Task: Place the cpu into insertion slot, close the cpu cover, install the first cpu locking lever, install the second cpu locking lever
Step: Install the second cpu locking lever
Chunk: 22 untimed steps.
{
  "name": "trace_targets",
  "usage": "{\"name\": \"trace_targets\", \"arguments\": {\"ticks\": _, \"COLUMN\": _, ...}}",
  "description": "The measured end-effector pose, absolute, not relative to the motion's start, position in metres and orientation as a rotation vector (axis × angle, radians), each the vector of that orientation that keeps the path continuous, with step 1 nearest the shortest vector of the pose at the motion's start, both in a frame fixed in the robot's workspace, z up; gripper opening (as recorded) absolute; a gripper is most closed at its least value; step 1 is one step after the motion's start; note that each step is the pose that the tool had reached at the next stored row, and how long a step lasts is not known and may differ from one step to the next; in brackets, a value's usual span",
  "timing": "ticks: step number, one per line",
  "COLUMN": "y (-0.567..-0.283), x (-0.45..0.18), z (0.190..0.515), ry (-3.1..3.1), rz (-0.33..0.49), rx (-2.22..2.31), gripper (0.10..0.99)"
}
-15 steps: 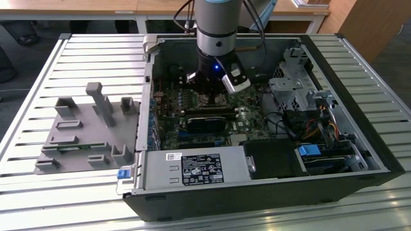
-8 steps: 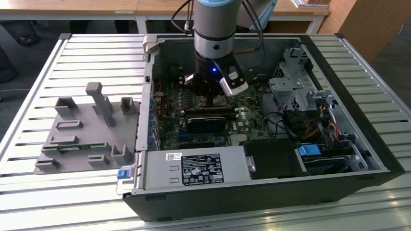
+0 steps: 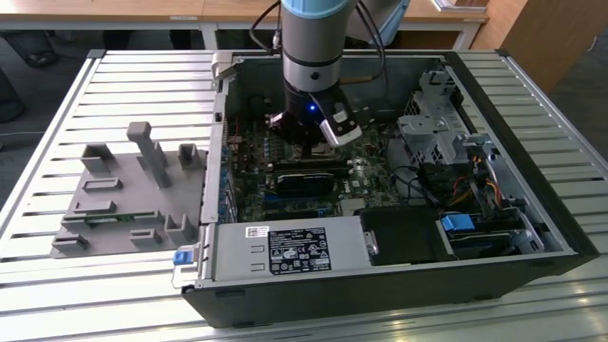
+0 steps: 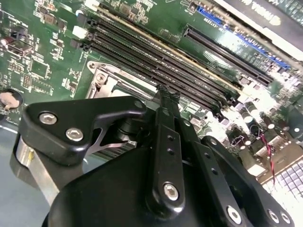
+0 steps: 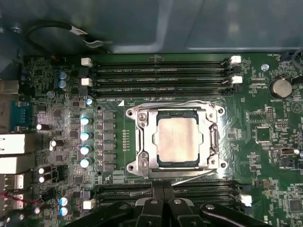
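In the first wrist view the cpu (image 5: 177, 140) lies flat in the insertion slot (image 5: 131, 113), its silvery-tan top showing through the window of the cpu cover (image 5: 143, 142). The cover lies down over it. One thin wire locking lever (image 5: 175, 102) runs along the slot's side by the memory slots. Another lever (image 5: 194, 177) slants along the opposite side, near my fingertips. I cannot tell whether either lever is latched. My gripper (image 5: 163, 190) is shut with nothing between its fingers and hovers just off the slot's edge. Its black tip (image 4: 164, 92) sits beside the slot's metal corner (image 4: 105, 78). In the exterior view the gripper (image 3: 318, 151) reaches down into the case.
The open black computer case (image 3: 532, 214) walls in the green motherboard (image 3: 249, 171). Long memory slots (image 5: 161, 71) flank the slot on two sides. A graphics card (image 3: 309, 178), a power supply (image 3: 285, 249) and drive cages (image 3: 432, 135) crowd the case. A grey fixture (image 3: 124, 192) lies on the slatted table.
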State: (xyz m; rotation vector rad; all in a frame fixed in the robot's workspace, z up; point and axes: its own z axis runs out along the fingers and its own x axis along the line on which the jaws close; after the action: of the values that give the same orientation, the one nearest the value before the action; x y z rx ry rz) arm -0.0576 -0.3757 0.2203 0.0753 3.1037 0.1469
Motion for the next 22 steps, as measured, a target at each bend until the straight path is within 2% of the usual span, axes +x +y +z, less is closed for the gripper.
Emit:
{"name": "trace_targets", "arguments": {"ticks": 6, "y": -0.387, "x": -0.066, "z": 0.218, "ry": 3.102, "rz": 0.193, "rx": 0.076, "gripper": 0.106}}
{"name": "trace_targets", "arguments": {"ticks": 22, "y": -0.387, "x": -0.075, "z": 0.203, "ry": 3.096, "rz": 0.295, "rx": 0.071, "gripper": 0.106}}
